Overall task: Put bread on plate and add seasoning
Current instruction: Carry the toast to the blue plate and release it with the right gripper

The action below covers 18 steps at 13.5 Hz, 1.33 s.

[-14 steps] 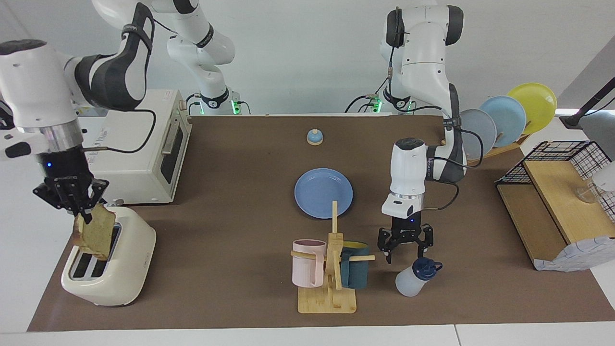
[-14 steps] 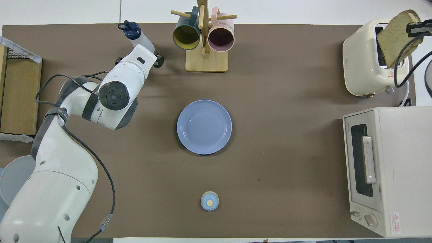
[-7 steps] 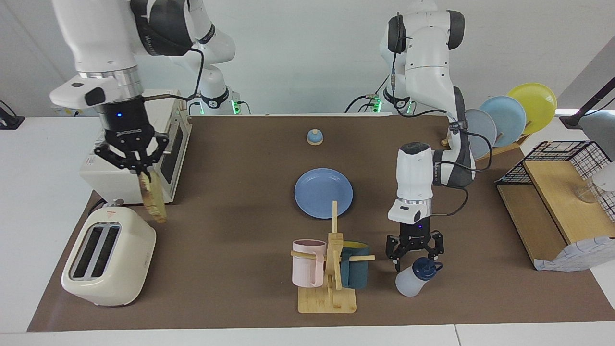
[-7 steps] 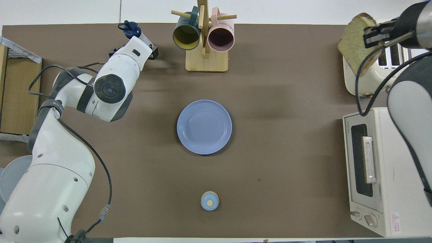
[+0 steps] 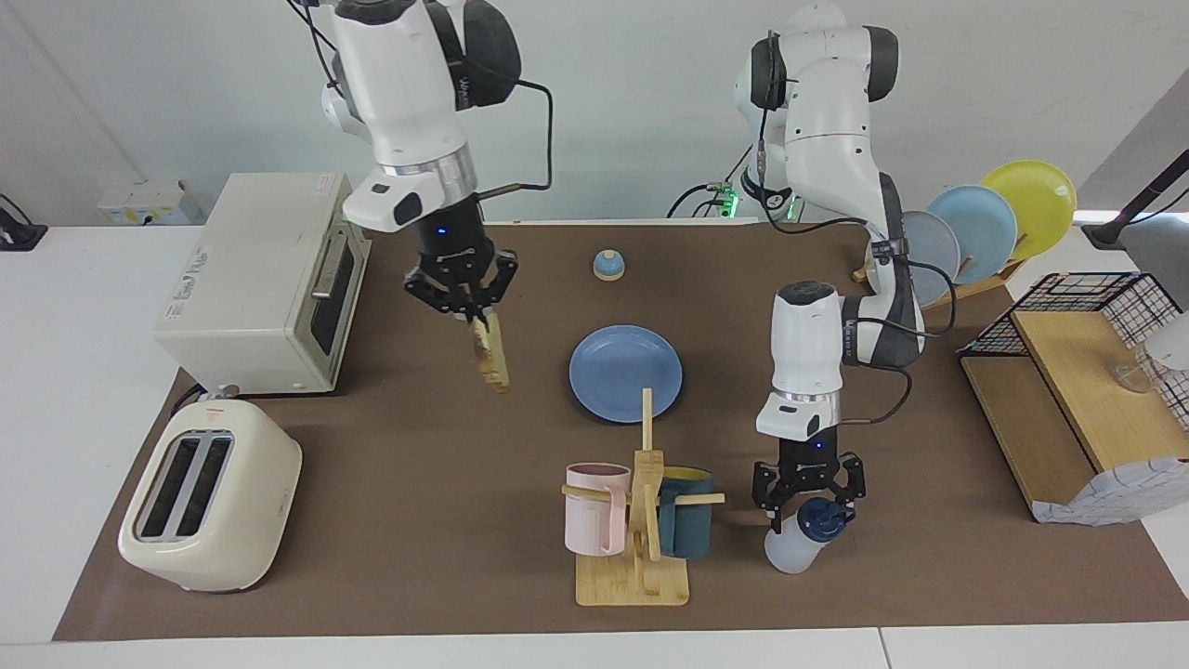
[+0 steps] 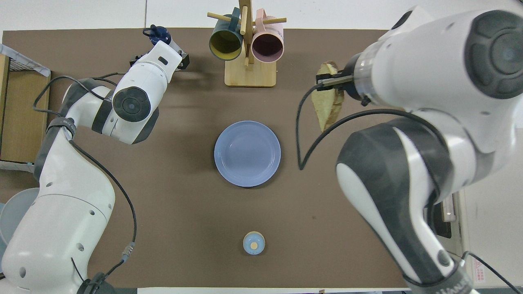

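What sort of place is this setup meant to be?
Probably a mock kitchen counter in a robot lab: a toaster, a toaster oven, a mug tree and a plate rack on a brown-covered table.

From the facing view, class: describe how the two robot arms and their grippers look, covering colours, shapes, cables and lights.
Both arms are glossy white rounded segments with black or dark grey joint covers. A black cable loops along each forearm. Each wrist ends in a silver ring and a white block. The left gripper and right gripper are black, skeletal linkages with thin fingers, each under a small blue light. Green lights glow at both bases.
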Motion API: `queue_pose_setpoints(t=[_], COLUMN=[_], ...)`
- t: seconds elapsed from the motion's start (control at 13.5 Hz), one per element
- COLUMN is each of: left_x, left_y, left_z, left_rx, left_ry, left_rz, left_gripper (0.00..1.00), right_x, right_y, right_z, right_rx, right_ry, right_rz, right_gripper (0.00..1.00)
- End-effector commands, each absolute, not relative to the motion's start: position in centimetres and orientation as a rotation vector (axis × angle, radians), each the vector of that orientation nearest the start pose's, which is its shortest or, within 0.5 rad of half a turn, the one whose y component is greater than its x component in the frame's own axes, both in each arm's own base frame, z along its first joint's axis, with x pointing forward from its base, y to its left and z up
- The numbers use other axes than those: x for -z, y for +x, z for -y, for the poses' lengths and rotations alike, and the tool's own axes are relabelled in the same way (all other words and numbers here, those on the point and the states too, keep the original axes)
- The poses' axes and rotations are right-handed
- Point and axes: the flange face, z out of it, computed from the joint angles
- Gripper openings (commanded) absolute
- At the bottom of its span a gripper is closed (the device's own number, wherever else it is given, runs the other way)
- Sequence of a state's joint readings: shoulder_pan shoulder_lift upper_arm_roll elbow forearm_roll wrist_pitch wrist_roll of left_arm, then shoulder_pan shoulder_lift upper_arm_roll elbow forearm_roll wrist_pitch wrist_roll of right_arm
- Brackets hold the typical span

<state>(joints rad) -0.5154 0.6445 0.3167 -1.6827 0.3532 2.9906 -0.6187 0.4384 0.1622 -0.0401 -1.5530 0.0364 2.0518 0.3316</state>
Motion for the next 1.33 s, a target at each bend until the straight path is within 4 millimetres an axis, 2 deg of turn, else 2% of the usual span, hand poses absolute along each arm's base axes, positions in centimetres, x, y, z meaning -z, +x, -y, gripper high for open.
queue_pose_setpoints(t=[0.0,0.15,0.22,0.3,0.37,0.44,0.52,0.81,0.89,1.03,1.11,1.26], left_x=[-28.1,-29.2,-29.6,-30.2,-30.2,-30.1,-30.0,-28.8,-29.0,-30.8,-30.9,-32.4], left_y=[70.3,71.4,71.9,72.4,72.3,72.2,72.0,71.2,71.2,71.4,71.3,71.4], left_z=[22.5,22.6,21.4,20.9,21.3,21.5,21.6,21.6,21.7,21.3,21.4,21.1], left_rx=[1.117,1.170,1.180,1.190,1.195,1.193,1.187,1.142,1.147,1.166,1.163,1.149], left_ry=[-2.901,-2.903,-2.891,-2.881,-2.884,-2.886,-2.888,-2.887,-2.891,-2.896,-2.902,-2.914], left_rz=[-0.073,-0.038,-0.025,-0.019,-0.023,-0.027,-0.031,-0.083,-0.073,-0.048,-0.041,0.017], left_gripper=[1.00,1.00,1.00,0.93,0.49,0.10,0.00,0.00,0.00,0.00,0.00,0.00], right_x=[-56.2,-52.9,-50.9,-49.2,-47.9,-47.2,-46.2,-40.7,-40.5,-40.1,-39.5,-38.3], right_y=[58.2,56.8,55.9,55.2,54.4,53.8,53.5,50.9,50.9,50.8,50.6,50.1], right_z=[-30.6,-34.8,-36.4,-37.1,-37.5,-38.7,-39.6,-40.5,-40.5,-40.2,-39.8,-38.7], right_rx=[0.447,0.445,0.455,0.478,0.493,0.493,0.481,0.433,0.425,0.418,0.409,0.387], right_ry=[-2.886,-2.851,-2.823,-2.793,-2.767,-2.759,-2.755,-2.779,-2.783,-2.790,-2.802,-2.824], right_rz=[-0.110,-0.154,-0.188,-0.216,-0.237,-0.229,-0.249,-0.250,-0.259,-0.262,-0.260,-0.268], right_gripper=[0.00,0.00,0.00,0.00,0.00,0.00,0.00,0.00,0.00,0.00,0.00,0.00])
